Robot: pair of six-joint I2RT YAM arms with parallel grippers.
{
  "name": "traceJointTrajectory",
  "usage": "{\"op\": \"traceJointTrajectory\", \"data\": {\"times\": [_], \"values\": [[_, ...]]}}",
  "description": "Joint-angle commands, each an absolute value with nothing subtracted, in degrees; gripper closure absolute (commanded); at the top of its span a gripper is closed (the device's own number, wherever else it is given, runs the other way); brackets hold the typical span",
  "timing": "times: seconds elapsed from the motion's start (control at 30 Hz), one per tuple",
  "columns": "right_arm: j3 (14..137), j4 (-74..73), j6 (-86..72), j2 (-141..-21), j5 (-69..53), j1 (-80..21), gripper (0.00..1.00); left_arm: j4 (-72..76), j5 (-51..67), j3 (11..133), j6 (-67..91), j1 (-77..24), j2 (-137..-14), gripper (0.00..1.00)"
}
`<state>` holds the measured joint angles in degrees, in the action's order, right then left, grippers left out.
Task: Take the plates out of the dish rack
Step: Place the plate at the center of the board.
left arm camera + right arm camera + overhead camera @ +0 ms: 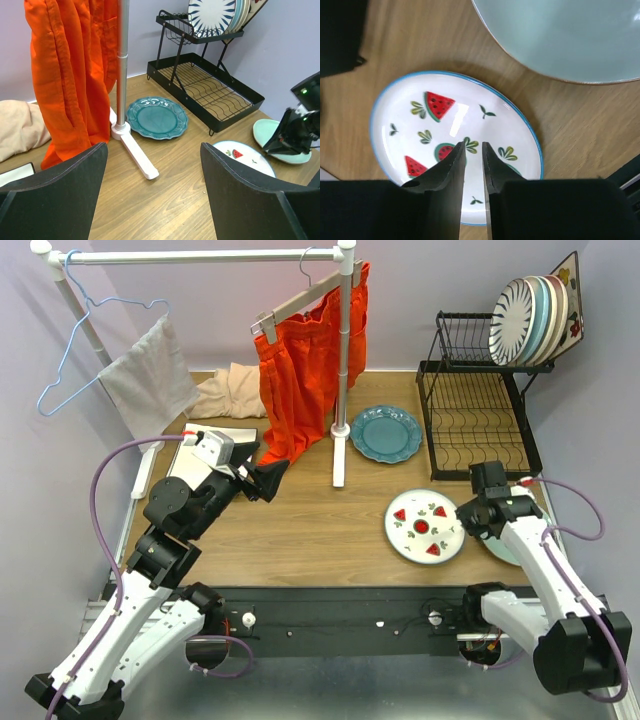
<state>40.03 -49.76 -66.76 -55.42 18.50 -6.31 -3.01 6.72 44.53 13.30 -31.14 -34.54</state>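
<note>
Top external: plates [530, 318] stand upright in dish rack [478, 420] upper shelf, far right. Teal plate [386, 433], watermelon plate [424, 526], mint plate [570, 35] flat on table [320, 530]. Right gripper [473, 146] above watermelon plate, jaws slightly apart, empty. Left gripper [154, 147] spread wide, empty, near orange garment [300, 380].

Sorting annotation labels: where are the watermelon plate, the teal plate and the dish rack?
watermelon plate [424, 526], top view, its centre.
teal plate [386, 433], top view, its centre.
dish rack [237, 115], left wrist view, base's end wall.
</note>
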Motion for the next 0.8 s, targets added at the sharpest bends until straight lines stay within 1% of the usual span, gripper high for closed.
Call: {"op": "traceJointTrajectory", "data": {"times": [0.0,0.13,0.3,0.43,0.6,0.77], "values": [[33.41,-42.82,-67.67,-58.35,10.38,-6.24,0.74,-2.73,6.24,44.65,13.45,-31.03,-33.93,0.16],[30.68,-41.22,-69.69,-59.59,11.15,-6.24,0.75,-2.73,6.33,44.65,13.45,-31.03,-34.01,0.16],[29.88,-43.67,-70.83,-59.76,18.88,-6.24,0.74,-2.81,6.24,44.65,13.36,-31.03,-33.93,0.16],[30.32,-44.82,-71.63,-61.43,22.32,-6.33,0.73,-2.81,6.24,44.74,13.36,-31.03,-33.75,0.16],[33.04,-47.80,-71.54,-61.26,26.10,-6.24,0.71,-2.81,6.24,44.65,13.36,-31.03,-33.93,0.16],[38.47,-50.45,-69.01,-59.33,28.83,-6.33,0.69,-2.90,6.06,44.65,13.36,-31.03,-33.84,0.16]]}}
